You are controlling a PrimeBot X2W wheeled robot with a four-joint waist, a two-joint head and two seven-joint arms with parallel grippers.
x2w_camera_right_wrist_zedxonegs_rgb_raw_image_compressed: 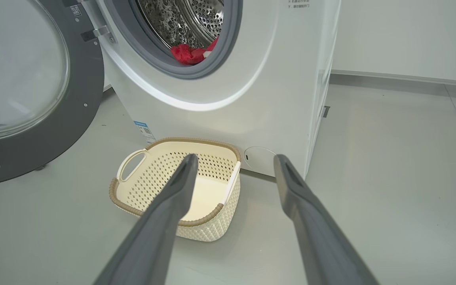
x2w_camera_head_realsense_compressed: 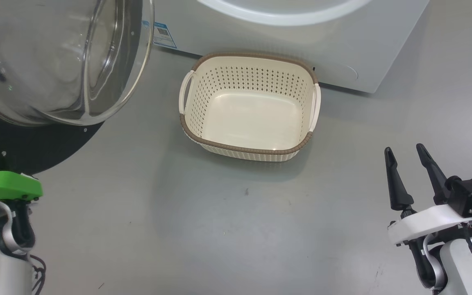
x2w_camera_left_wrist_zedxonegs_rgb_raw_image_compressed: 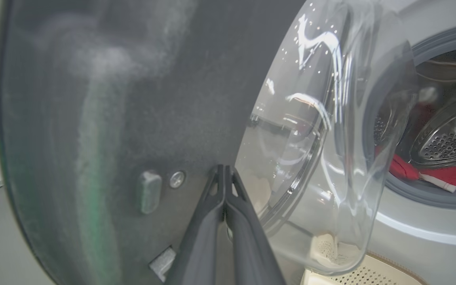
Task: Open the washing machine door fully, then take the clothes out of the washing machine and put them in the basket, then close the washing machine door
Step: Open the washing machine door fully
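My left gripper (x2w_camera_left_wrist_zedxonegs_rgb_raw_image_compressed: 225, 168) is pinched closed, tips at the dark ring of the open round glass-bowled washing machine door (x2w_camera_left_wrist_zedxonegs_rgb_raw_image_compressed: 113, 99). My right gripper (x2w_camera_head_realsense_compressed: 404, 148) hangs spread wide. I see red clothes (x2w_camera_right_wrist_zedxonegs_rgb_raw_image_compressed: 190, 53) inside the white washing machine (x2w_camera_right_wrist_zedxonegs_rgb_raw_image_compressed: 283, 79). The cream perforated basket (x2w_camera_head_realsense_compressed: 244, 148) sits on the grey floor (x2w_camera_head_realsense_compressed: 219, 229) before it.

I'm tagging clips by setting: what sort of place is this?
Probably a laundry area or test room: a front-loading washer with red clothes inside, a basket before it, bare grey floor.
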